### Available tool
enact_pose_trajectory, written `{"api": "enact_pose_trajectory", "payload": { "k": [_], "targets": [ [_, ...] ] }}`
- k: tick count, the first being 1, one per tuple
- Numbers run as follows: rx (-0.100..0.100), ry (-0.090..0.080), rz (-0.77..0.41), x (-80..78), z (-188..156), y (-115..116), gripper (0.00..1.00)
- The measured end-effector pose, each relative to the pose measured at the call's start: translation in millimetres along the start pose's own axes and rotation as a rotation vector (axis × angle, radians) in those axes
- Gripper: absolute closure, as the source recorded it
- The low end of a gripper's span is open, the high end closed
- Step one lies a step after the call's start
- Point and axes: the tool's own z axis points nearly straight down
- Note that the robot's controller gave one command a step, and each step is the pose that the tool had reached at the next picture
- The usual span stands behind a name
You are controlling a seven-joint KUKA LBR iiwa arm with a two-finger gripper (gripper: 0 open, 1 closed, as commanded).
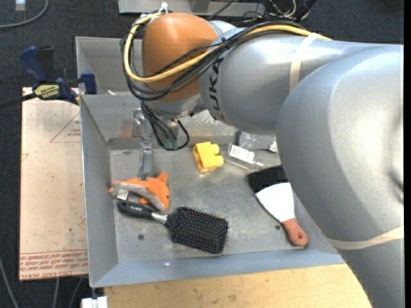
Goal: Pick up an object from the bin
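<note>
My gripper (147,167) hangs below the orange wrist cover at the bin's left side, its tip just above an orange and grey soft toy lying by the left wall. Whether it touches that toy I cannot tell. Right in front of the toy lies a black hairbrush (196,228), its handle pointing left under the toy. A yellow block (207,156) rests to the right of the gripper, near the bin's middle.
A clear packet (244,156) lies to the right of the yellow block. A white scraper with a reddish handle (281,205) and a black piece beside it sit at the right, partly under the big grey arm that covers the bin's right side.
</note>
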Motion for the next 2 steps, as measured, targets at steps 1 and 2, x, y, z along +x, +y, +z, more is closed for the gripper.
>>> {"api": "enact_pose_trajectory", "payload": {
  "k": [1,2],
  "targets": [
    [-0.001,-0.007,0.003,-1.8,-5.4,-0.8,0.00],
    [-0.003,-0.009,0.005,47.8,45.9,-1.9,0.00]
  ]
}}
